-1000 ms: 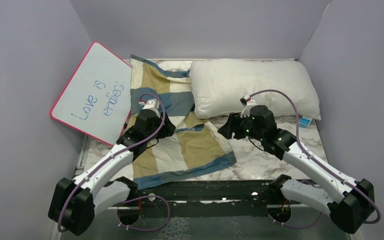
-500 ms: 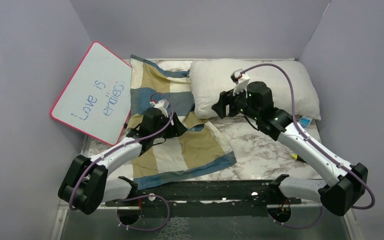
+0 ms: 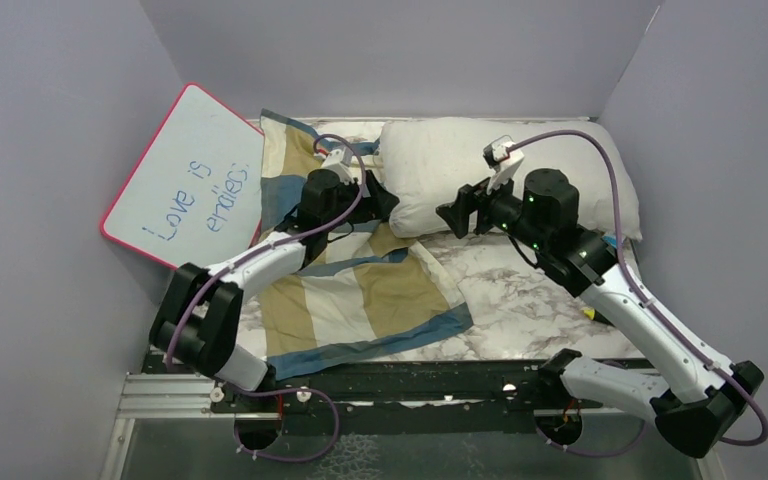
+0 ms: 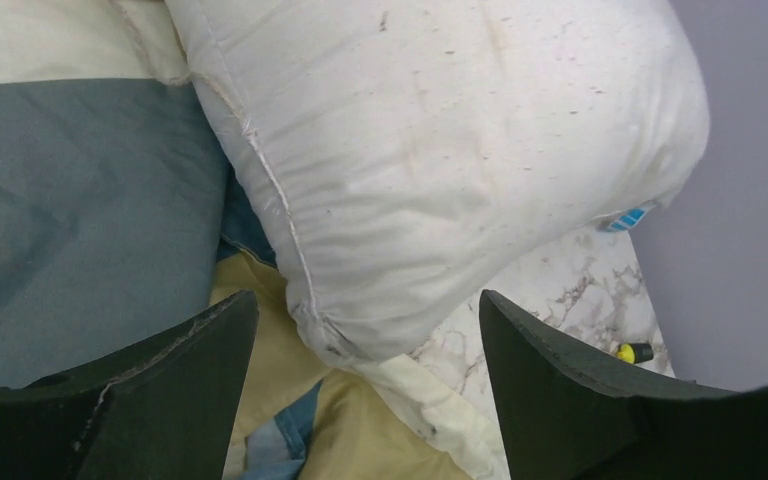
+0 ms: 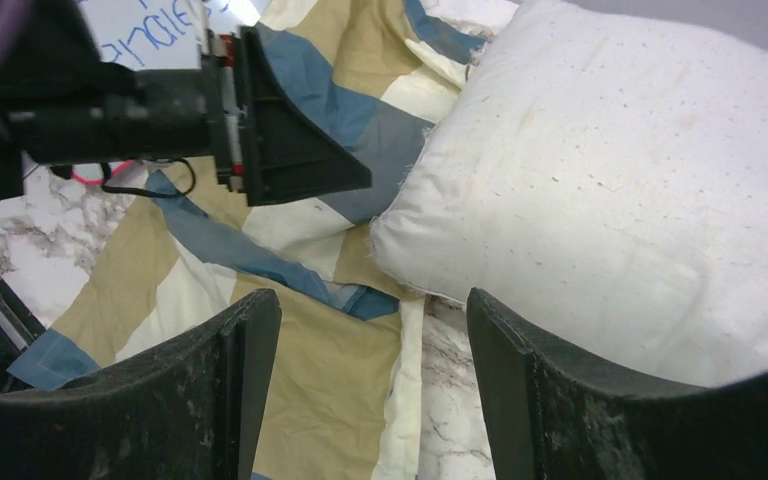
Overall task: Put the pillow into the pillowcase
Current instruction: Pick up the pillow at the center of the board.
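Left arm [image 3: 260,262] is stretched forward and to the right across the pillowcase [image 3: 360,300], wrist low. The left fingers [image 4: 160,390] stand wide apart and hold nothing; in the left wrist view they frame the near left corner of the pillow [image 3: 430,165], and contact cannot be told. Right arm [image 3: 640,310] is raised and bent at the elbow, its wrist turned leftward above the pillow's near edge. The right fingers [image 5: 160,400] are likewise spread and empty, with the same pillow corner and the checked fabric seen between them. The pillow lies outside the pillowcase at the far side of the desk [image 3: 520,310], close to the back wall, its left end overlapping the fabric. A small blue tag [image 4: 625,217] shows at its right end. The pillowcase is spread limp over the left and centre of the marble-patterned desk. A pink-rimmed whiteboard [image 3: 185,180] with blue handwriting leans at the left wall. A small yellow and black object [image 4: 635,352] lies on the desk near the right wall. Plain lavender walls enclose three sides
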`<act>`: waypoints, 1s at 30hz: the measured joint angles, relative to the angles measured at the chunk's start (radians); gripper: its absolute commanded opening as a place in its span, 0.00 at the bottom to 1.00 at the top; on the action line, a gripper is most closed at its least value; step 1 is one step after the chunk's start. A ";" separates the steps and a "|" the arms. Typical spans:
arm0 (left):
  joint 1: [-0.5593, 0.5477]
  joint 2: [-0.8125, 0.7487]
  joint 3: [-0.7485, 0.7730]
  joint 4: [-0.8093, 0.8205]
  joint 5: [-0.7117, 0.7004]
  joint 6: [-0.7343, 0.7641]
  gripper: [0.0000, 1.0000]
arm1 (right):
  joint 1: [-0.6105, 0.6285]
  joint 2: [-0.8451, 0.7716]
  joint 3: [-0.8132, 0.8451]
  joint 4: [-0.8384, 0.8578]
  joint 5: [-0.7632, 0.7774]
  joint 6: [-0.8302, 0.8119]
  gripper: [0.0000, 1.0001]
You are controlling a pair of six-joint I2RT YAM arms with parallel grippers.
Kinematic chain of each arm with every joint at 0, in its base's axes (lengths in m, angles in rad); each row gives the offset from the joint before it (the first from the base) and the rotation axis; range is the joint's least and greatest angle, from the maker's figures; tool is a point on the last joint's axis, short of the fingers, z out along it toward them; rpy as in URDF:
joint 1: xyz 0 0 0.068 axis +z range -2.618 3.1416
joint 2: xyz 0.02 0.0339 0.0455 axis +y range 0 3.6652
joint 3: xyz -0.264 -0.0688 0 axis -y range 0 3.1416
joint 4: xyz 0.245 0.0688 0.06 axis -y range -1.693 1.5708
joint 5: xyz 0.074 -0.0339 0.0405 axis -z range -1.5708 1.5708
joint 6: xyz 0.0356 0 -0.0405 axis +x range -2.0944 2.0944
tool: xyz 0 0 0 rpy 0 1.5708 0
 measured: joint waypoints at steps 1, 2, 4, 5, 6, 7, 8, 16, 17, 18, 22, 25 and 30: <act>0.000 0.020 0.008 0.005 0.000 0.000 0.83 | 0.000 -0.013 0.000 -0.003 0.003 -0.008 0.74; 0.000 0.062 0.024 0.010 -0.001 0.000 0.85 | 0.000 -0.024 0.000 -0.005 0.005 -0.014 0.74; 0.000 0.118 0.048 0.016 -0.002 -0.003 0.86 | 0.000 -0.042 0.000 -0.008 0.010 -0.024 0.74; -0.001 0.148 0.061 0.019 -0.003 -0.004 0.86 | 0.000 -0.050 0.000 -0.010 0.011 -0.027 0.74; -0.002 0.175 0.072 0.023 -0.003 -0.005 0.87 | 0.000 -0.059 0.000 -0.013 0.012 -0.029 0.74; -0.003 0.199 0.085 0.027 -0.003 -0.008 0.87 | 0.000 -0.066 -0.002 -0.015 0.012 -0.032 0.74; -0.006 0.231 0.103 0.037 -0.002 -0.009 0.87 | 0.000 -0.074 -0.004 -0.015 0.012 -0.034 0.74; -0.024 0.357 0.199 0.089 0.033 -0.026 0.18 | 0.000 -0.132 -0.066 -0.014 0.005 -0.029 0.80; -0.025 0.357 0.202 0.094 0.041 -0.027 0.12 | 0.000 -0.135 -0.074 -0.014 0.002 -0.025 0.80; -0.026 0.353 0.203 0.100 0.046 -0.019 0.06 | 0.000 -0.137 -0.080 -0.014 -0.001 -0.023 0.80; -0.025 0.314 0.196 0.098 0.061 0.027 0.00 | 0.000 -0.138 -0.084 -0.014 -0.002 -0.021 0.82; -0.026 0.245 0.182 0.087 0.083 0.082 0.00 | 0.000 -0.133 -0.084 -0.010 -0.002 -0.030 0.85; -0.033 0.107 0.172 0.038 0.106 0.205 0.00 | 0.000 -0.079 -0.058 -0.004 0.019 -0.089 0.89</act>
